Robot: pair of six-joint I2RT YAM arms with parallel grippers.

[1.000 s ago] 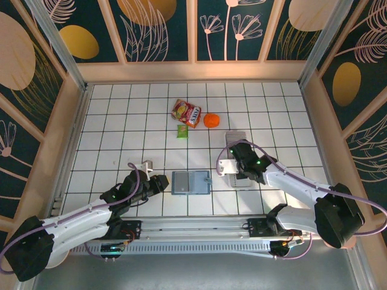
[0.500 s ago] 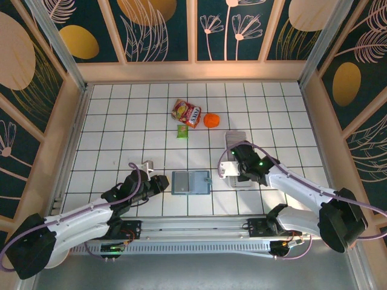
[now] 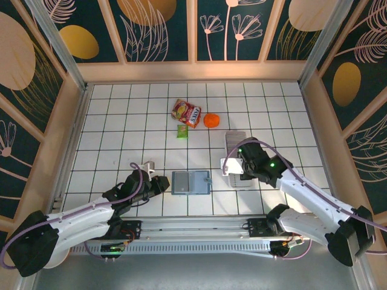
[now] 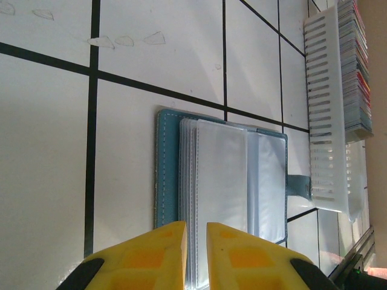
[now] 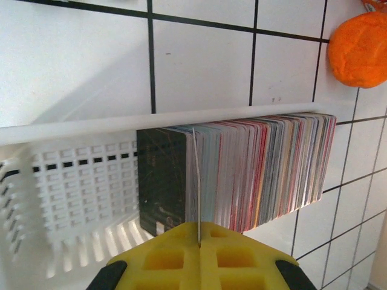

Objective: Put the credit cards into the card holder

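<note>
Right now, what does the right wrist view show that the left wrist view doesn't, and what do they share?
Right wrist view: the right gripper shut on a single card seen edge-on, at the dark front end of the stack, with an orange round object at the upper right.
Left wrist view: the card holder lying open, clear sleeves up, and the left gripper, fingers nearly together at the holder's near edge. Whether they pinch a sleeve I cannot tell.
Shared: the white slotted tray holding the credit cards upright in a row, and the tiled table.
</note>
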